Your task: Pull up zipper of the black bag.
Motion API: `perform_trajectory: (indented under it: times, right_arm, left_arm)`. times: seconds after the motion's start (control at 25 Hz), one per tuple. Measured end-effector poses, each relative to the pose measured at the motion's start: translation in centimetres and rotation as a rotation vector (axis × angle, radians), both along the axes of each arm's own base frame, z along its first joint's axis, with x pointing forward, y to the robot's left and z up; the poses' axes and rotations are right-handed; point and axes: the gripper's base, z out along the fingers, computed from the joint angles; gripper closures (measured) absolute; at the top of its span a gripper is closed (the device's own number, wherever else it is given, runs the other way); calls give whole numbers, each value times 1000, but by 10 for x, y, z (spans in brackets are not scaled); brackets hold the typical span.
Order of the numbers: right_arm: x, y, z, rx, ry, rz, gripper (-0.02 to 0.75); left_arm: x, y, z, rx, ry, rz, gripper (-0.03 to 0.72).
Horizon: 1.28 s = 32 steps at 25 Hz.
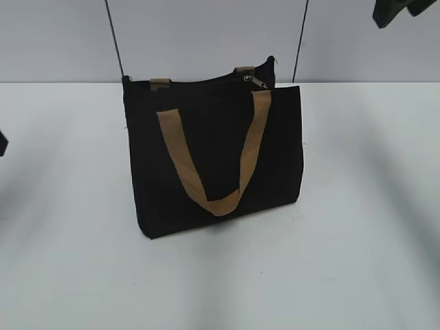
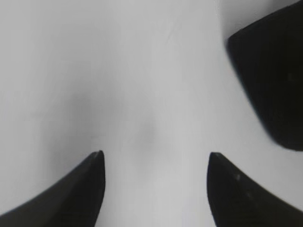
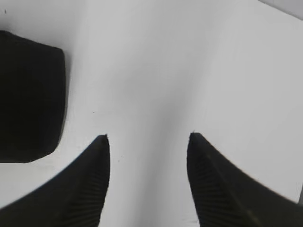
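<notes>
The black bag (image 1: 213, 158) stands upright in the middle of the white table, a tan strap handle (image 1: 213, 155) hanging down its front. The zipper (image 1: 199, 82) runs along its top edge, with the grey metal pull tab (image 1: 256, 82) near the right end. My left gripper (image 2: 155, 158) is open and empty above bare table, with a corner of the black bag (image 2: 272, 80) at the upper right of its view. My right gripper (image 3: 149, 139) is open and empty, with a corner of the black bag (image 3: 28, 94) at the left of its view.
The white table (image 1: 357, 227) spreads around the bag. A dark part of the right arm (image 1: 402, 10) shows at the top right of the exterior view, and a sliver of the left arm (image 1: 3, 143) at the left edge. Two thin black cords (image 1: 115, 38) hang behind.
</notes>
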Motion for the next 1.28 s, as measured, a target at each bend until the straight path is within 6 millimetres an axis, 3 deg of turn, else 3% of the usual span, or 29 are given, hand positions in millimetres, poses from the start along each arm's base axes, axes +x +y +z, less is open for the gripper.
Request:
perform_trajectory:
  times: [0.24, 0.4, 0.56, 0.72, 1.08, 1.28]
  right_arm:
    - [-17, -21, 30, 42, -71, -42, 326]
    - [-35, -24, 46, 88, -99, -21, 326]
    - [-64, -25, 42, 117, -64, -8, 326]
    - [-104, -31, 16, 106, 17, -12, 326]
    - [-208, -47, -51, 115, -33, -23, 326]
    - [-261, -55, -88, 122, -73, -24, 326]
  left_arm:
    - [-5, 26, 1, 75, 161, 76, 193]
    - [-15, 28, 15, 97, 116, 70, 205]
    - [-32, 29, 37, 103, 15, 72, 207]
    - [-59, 29, 45, 99, -63, 77, 209]
    - [-143, 25, 20, 35, -145, 83, 212]
    - [-176, 22, 12, -9, -167, 74, 218]
